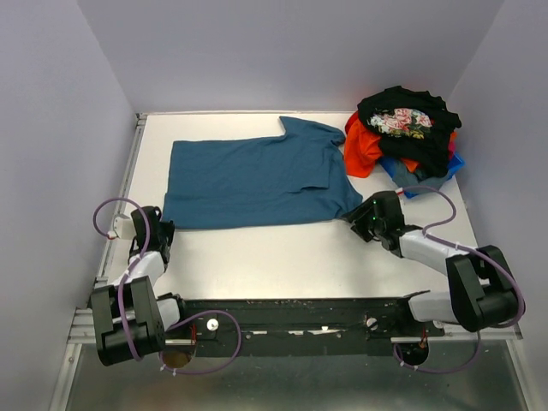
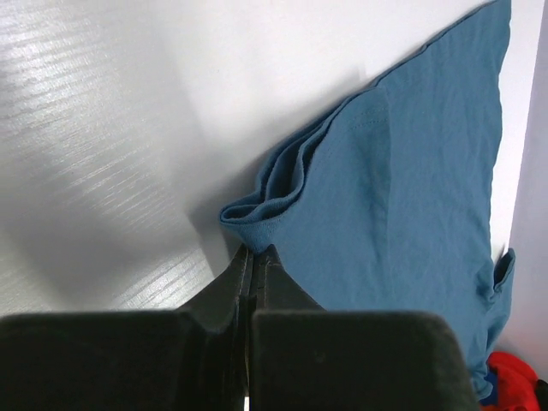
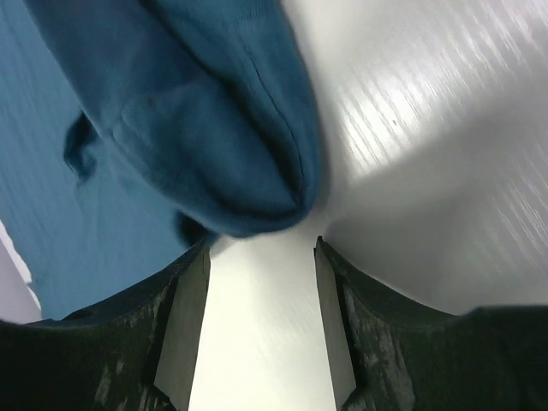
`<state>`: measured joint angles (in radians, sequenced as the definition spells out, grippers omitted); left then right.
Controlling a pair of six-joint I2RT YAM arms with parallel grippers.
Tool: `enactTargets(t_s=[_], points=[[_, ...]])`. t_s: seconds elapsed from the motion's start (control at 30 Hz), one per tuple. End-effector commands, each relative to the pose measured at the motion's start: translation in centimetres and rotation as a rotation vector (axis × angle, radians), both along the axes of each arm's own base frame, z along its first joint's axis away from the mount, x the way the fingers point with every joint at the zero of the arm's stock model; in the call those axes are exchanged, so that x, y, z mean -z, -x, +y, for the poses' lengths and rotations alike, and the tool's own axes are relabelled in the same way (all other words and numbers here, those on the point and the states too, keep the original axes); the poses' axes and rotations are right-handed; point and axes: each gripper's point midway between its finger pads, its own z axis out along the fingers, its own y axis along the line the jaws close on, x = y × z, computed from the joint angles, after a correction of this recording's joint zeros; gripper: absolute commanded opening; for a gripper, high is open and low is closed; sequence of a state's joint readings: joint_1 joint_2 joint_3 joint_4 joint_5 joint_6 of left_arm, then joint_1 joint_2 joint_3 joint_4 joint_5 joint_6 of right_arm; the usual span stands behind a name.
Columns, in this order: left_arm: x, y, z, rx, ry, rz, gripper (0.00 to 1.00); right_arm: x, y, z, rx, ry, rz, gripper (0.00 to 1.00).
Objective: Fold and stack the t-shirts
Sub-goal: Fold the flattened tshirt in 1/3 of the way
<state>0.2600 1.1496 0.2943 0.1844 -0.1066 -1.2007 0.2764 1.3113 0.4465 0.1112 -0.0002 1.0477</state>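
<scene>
I have the left fingers [image 2: 249, 265] clenched tight, tips against the bunched near-left hem corner of the teal-blue t-shirt [image 1: 253, 181]; I cannot tell whether any cloth is pinched. The shirt lies flat across the middle of the tabletop [image 1: 282, 257]. The right fingers [image 3: 261, 257] stand released, holding nothing, with the shirt's near-right corner just ahead of them. The other 3 t-shirts, black floral [image 1: 402, 118], orange-red [image 1: 363, 147] and grey-blue [image 1: 431, 177], sit heaped at the far right.

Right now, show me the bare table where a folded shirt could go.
Widest bare patch: the table between the near hem of the teal t-shirt and the table's near edge, flanked by the left hand and right hand. Crowded: the far-right corner, under the shirt pile.
</scene>
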Motion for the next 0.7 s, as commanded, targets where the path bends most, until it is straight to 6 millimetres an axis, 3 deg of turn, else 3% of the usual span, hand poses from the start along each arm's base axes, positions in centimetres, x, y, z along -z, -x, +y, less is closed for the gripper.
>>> enactTargets(t_s=[0.0,0.17,0.33,0.57,0.67], points=[[-0.3,0.4,1.5,-0.053,-0.052,0.007,0.00,-0.3,-3.0,-1.4,0.111,0.067,-0.018,0.58],[-0.3,1.2,2.9,-0.098,-0.087,0.032,0.00,0.4,-3.3,-2.8,0.175,0.129,0.028,0.52],[-0.1,1.2,3.4,-0.110,-0.084,0.032,0.00,0.2,-3.4,-4.7,0.208,0.178,0.031,0.38],[-0.1,1.1,3.8,-0.115,-0.082,0.035,0.00,0.0,-2.9,-8.0,0.240,0.253,0.039,0.35],[-0.3,1.0,3.7,-0.108,-0.083,0.026,0.00,-1.0,-3.2,-7.5,0.181,0.252,-0.001,0.27]])
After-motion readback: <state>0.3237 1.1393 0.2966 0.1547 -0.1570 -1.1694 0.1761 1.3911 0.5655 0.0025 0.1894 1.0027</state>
